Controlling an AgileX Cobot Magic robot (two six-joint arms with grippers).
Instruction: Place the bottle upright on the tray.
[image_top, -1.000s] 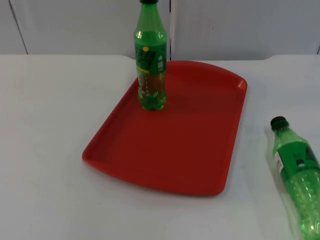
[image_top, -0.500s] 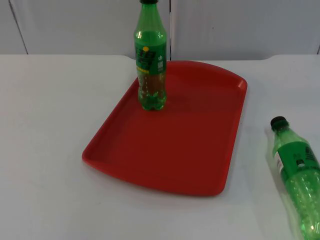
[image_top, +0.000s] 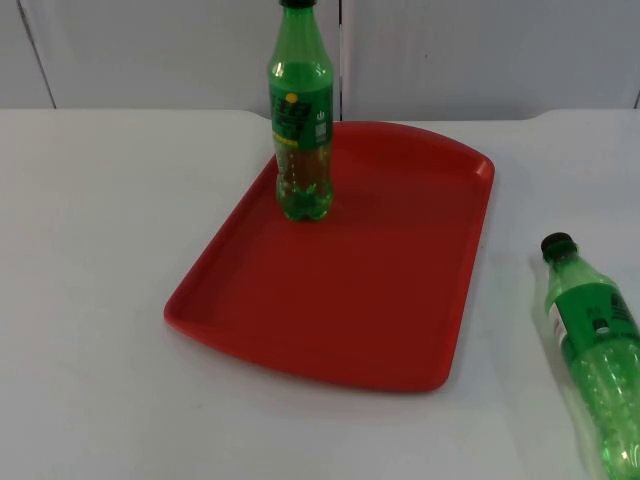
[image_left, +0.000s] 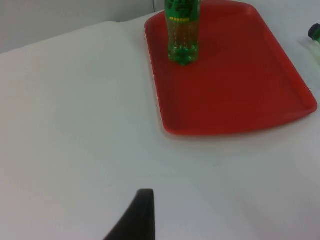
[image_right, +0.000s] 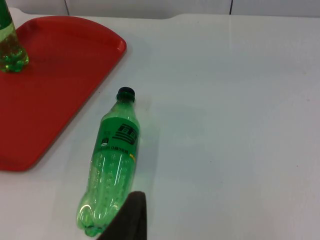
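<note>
Black fingertip of the right gripper hangs high above the table, well clear of the lying bottle; how wide its claw stands I cannot tell. That bottle rests on the table at the top view's lower right, off the tray, cap aimed toward the tray's far end. The right arm is nearer. The left gripper waits well apart, width unclear. A standing bottle occupies the tray's upper left.
</note>
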